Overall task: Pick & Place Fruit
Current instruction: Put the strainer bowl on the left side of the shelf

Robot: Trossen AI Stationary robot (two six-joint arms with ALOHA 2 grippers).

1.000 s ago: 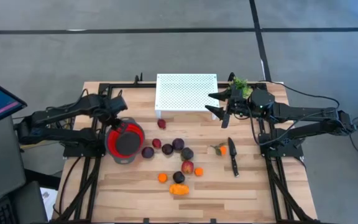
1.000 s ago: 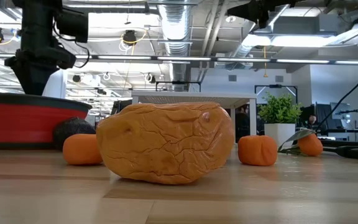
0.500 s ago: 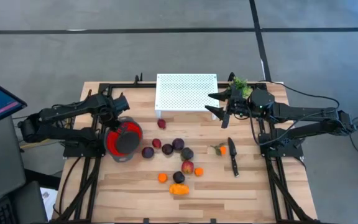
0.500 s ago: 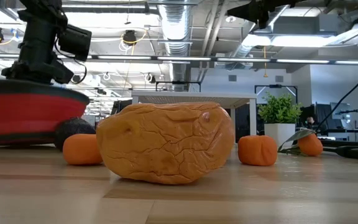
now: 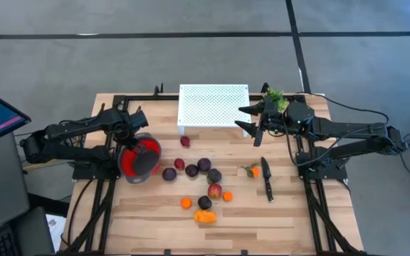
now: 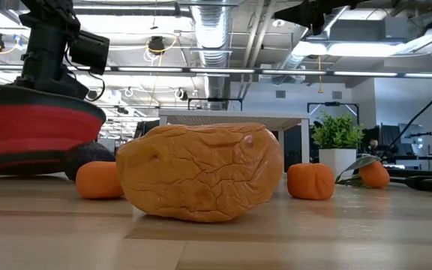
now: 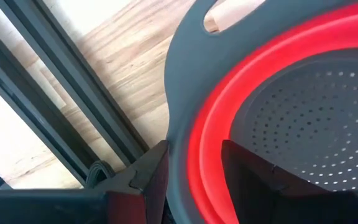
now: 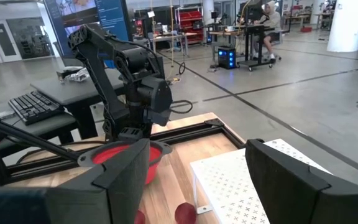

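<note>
Tipped since a moment ago, the red colander (image 5: pixel 139 158) stands on the bench near its left edge. Left gripper (image 7: pixel 194 168) straddles its rim; right gripper (image 5: pixel 251 122) hovers wide by the white rack (image 5: pixel 213 105), holding nothing.

A wooden table (image 5: pixel 155 213) carries the scattered fruit (image 5: pixel 203 166). A knife (image 5: pixel 267 180), a white perforated stand (image 5: pixel 213 107) and a potted plant (image 5: pixel 274 95) rest there too.

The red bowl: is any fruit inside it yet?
No. In the left wrist view the red bowl, under the left pincer, shows only its bare perforated inside.
</note>
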